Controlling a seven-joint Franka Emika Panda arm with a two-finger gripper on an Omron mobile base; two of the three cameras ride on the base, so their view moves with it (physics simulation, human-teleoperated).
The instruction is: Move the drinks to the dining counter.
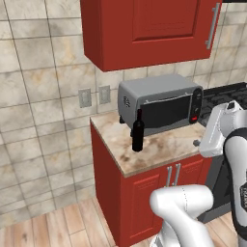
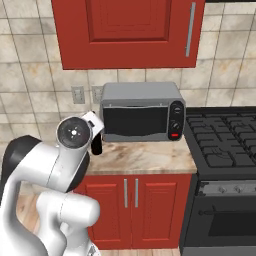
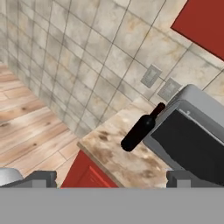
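The gripper (image 3: pixel 111 179) has its fingers spread wide and holds nothing. It should go slowly to the bottle (image 1: pixel 138 133), mid-frame, and grab its fat middle

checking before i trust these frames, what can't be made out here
- Wine bottle: in the right base view, the arm's joint covers most of it.
- Gripper: in the hand view, the tips are wide apart, cut by the bottom band.
- Stove: in the left base view, cut by the right edge and the arm.

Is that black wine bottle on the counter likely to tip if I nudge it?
Probably: the wine bottle stands upright, tall on a small base, so a high push may topple it. Its round body would likely roll on the countertop. The light surface may be slippery.
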